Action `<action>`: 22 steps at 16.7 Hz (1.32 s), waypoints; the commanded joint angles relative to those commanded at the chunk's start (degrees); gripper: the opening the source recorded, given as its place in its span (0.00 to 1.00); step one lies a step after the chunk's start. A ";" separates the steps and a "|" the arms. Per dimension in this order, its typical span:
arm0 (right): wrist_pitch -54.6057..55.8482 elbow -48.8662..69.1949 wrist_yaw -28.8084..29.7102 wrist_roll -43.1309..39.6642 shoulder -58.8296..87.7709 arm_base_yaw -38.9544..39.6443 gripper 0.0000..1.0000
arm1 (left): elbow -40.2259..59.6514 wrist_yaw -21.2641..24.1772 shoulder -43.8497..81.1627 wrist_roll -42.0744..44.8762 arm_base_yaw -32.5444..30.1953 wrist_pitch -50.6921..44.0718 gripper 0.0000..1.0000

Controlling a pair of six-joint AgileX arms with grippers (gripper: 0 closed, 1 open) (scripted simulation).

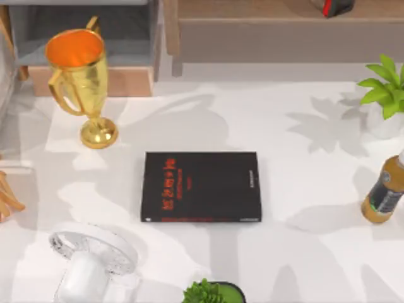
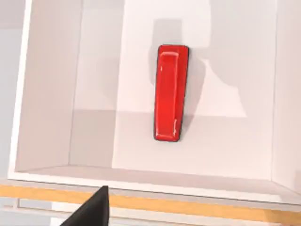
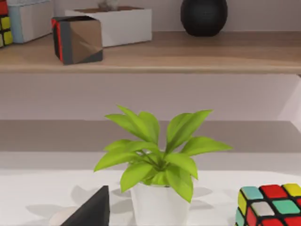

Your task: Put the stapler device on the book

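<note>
The book [image 1: 201, 187] lies flat at the centre of the top view on the white worktop [image 1: 303, 252], cover up (red lettering toward its left half). In the left wrist view the stapler device [image 2: 171, 92] lies inside a white open compartment [image 2: 51, 94], centre-frame. Whether either arm's jaws are open or closed, I cannot tell.

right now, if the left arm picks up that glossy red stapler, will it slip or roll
The narrow, glossy bright red stapler looks smooth and shiny, so it may slip under a light grip. It lies flat on the white compartment floor, long and flat-sided, so it is unlikely to roll. It looks rigid and probably light for its size.
</note>
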 joint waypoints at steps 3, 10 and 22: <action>0.00 0.00 0.00 0.00 0.00 0.00 1.00 | 17.06 0.41 17.05 1.49 1.94 -9.18 1.00; 0.00 0.00 0.00 0.00 0.00 0.00 1.00 | 46.85 2.37 45.76 4.31 3.85 -24.12 1.00; 0.00 0.00 0.00 0.00 0.00 0.00 1.00 | 53.45 3.09 51.10 5.28 3.61 -26.63 1.00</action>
